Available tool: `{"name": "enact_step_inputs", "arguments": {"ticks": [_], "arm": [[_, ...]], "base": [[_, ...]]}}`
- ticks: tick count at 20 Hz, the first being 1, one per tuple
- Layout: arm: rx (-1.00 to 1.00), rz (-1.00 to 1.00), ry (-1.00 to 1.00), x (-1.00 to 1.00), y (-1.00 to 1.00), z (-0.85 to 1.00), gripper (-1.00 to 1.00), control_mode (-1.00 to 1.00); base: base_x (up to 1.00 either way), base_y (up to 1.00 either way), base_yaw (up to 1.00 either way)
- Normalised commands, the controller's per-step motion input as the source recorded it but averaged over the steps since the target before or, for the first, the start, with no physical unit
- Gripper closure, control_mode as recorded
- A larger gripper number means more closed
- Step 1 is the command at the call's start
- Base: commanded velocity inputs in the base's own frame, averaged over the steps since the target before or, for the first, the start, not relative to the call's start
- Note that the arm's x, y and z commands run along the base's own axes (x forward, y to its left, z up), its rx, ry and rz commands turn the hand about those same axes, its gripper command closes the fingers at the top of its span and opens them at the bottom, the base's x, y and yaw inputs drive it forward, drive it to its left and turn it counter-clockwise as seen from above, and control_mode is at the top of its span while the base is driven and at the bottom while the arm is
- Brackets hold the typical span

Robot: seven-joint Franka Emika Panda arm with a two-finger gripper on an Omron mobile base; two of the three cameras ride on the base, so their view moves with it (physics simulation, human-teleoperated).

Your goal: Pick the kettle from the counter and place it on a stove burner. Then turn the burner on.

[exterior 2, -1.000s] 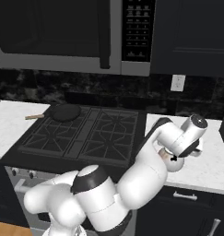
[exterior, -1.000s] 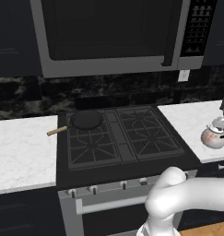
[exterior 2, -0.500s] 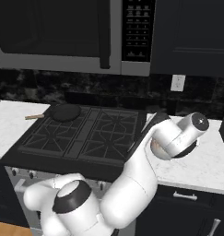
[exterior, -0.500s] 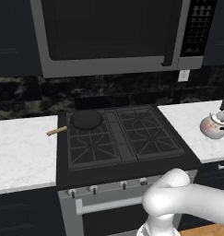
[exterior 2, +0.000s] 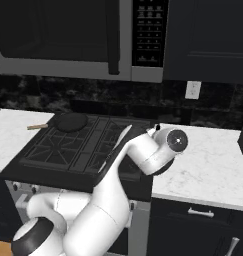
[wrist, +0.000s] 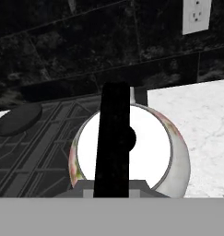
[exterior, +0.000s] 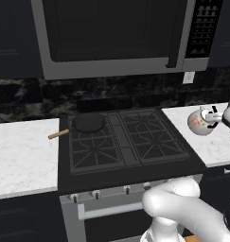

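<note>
The kettle [exterior: 199, 122], whitish with reddish blotches, hangs in the air over the left end of the right counter [exterior: 216, 147], close to the stove's edge. My gripper [exterior: 213, 115] is shut on its black arched handle [wrist: 113, 138]. The hand view looks straight down on the kettle [wrist: 175, 152], which straddles the line between the black cooktop and the white counter [wrist: 201, 115]. The nearest stove burner [exterior: 156, 147] lies to the kettle's left, with bare grates. In the right base view my own arm [exterior 2: 158, 150] covers the kettle.
A flat black pan [exterior: 88, 123] with a wooden handle [exterior: 58, 134] sits on the rear left burner. A row of knobs [exterior: 95, 194] runs along the stove front. A microwave [exterior: 116, 38] hangs above. More counter [exterior: 22, 156] lies left of the stove.
The kettle has risen off the counter and moved left toward the stove with my gripper shut on its handle.
</note>
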Motion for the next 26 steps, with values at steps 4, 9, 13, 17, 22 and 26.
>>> {"name": "enact_step_inputs", "arguments": {"ticks": [4,9,13,17,22,26], "arm": [[-0.09,-0.01,-0.01,0.01,1.00,0.32,1.00,-1.00],[-0.11,0.00,0.11,0.12,1.00,0.21,1.00,-1.00],[-0.07,0.00,0.13,0.39,0.95,-0.01,1.00,-1.00],[-0.01,0.00,0.08,0.13,0.37,-0.04,1.00,-1.00],[0.00,0.00,0.04,0.40,0.00,-0.28,1.00,-1.00],[-0.04,0.00,0.08,0.45,0.00,-0.27,1.00,-1.00]], "base": [[0.00,0.00,0.00],[0.00,0.00,0.00],[0.00,0.00,0.00],[0.00,0.00,0.00],[0.00,0.00,0.00],[0.00,0.00,0.00]]}}
